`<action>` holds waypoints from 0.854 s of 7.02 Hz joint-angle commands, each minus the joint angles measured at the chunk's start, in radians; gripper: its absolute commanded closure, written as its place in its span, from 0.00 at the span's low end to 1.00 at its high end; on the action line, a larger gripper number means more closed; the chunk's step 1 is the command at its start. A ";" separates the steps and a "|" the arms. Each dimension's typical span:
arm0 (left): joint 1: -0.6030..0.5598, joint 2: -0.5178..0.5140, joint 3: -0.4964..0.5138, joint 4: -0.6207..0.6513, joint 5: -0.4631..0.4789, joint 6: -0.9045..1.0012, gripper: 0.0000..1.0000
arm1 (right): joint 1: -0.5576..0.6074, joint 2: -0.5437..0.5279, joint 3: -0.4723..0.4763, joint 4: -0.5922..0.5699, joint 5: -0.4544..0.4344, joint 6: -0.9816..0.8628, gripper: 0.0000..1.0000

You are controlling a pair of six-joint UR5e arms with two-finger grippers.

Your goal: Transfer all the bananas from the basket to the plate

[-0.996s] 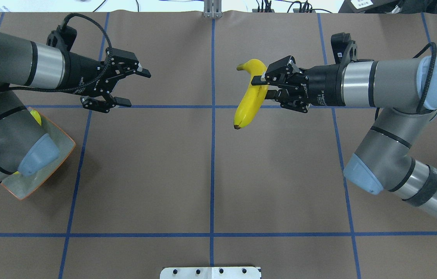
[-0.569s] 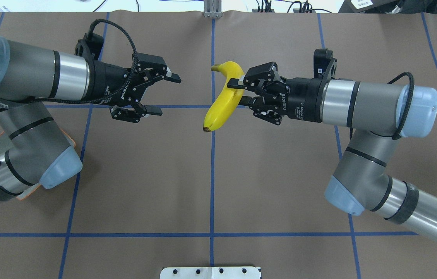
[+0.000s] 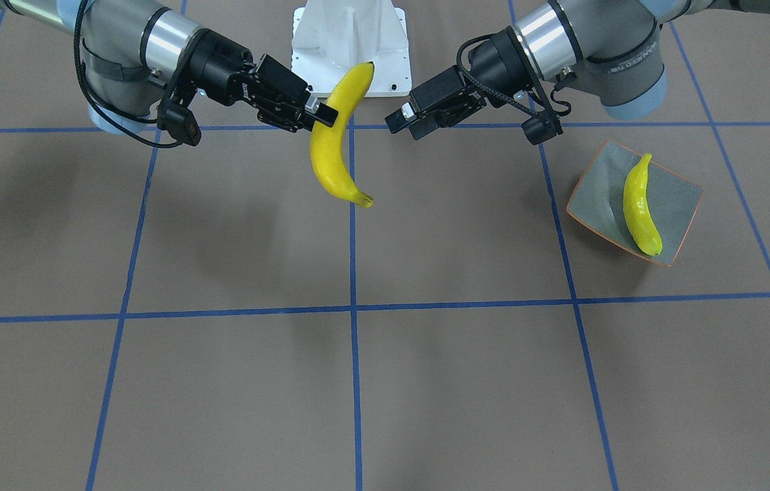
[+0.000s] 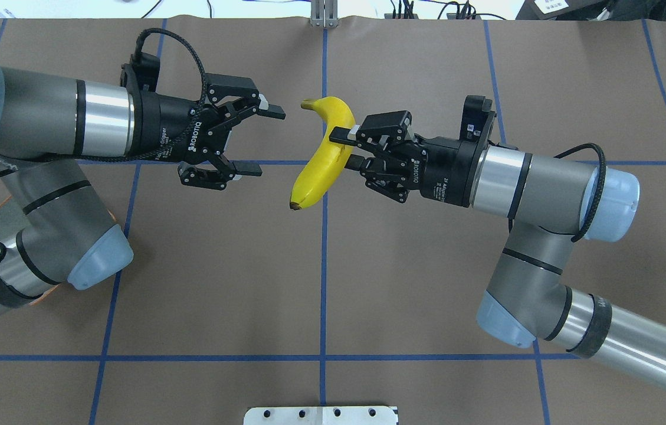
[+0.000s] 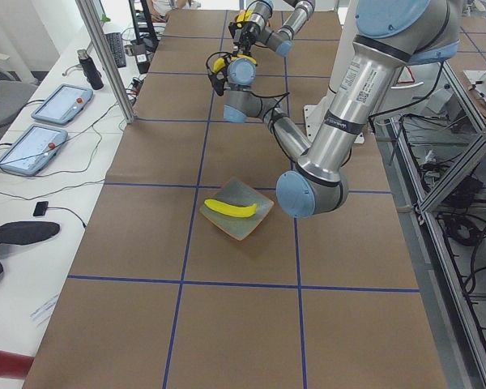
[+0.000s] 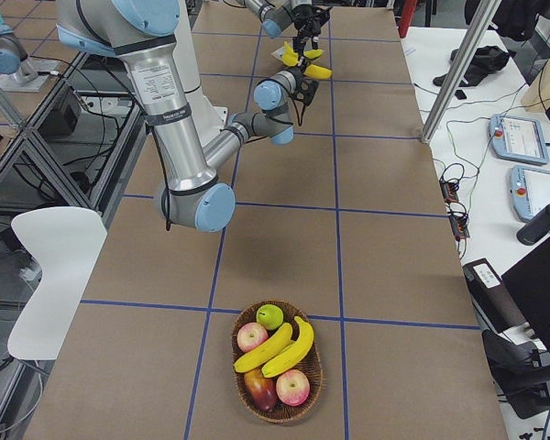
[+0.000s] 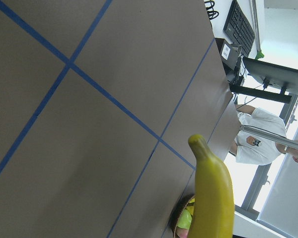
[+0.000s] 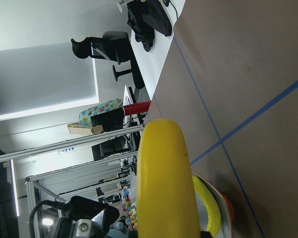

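One banana [image 4: 321,156] hangs above the table's middle, my right gripper [image 4: 341,149] shut on its midsection; the same banana [image 3: 330,146] shows in the front-facing view. My left gripper [image 4: 265,141] is open, facing that banana from a short gap away, touching nothing. The plate [image 3: 681,198] lies under my left arm's side and holds a second banana [image 3: 640,204]. The basket [image 6: 316,367] stands at the table's right end with two bananas [image 6: 280,346] in it. In the overhead view my left arm hides nearly all of the plate.
Red apples [image 6: 291,385] and a green apple [image 6: 269,315] share the basket. A white mount [image 3: 350,41] sits at the robot's base edge. A person in a white shirt [image 7: 253,144] stands beyond the table's right end.
My right arm has carried the banana leftward to the table's centre line. My left arm has swung rightward toward it, staying open, and now covers the plate in the overhead view.
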 commanded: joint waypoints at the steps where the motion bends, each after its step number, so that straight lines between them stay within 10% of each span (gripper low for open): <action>1: 0.027 -0.049 0.030 -0.053 0.073 -0.078 0.01 | -0.001 0.016 -0.048 0.104 -0.005 -0.006 1.00; 6: 0.061 -0.068 0.061 -0.178 0.186 -0.090 0.01 | -0.028 0.036 -0.077 0.273 -0.067 0.002 1.00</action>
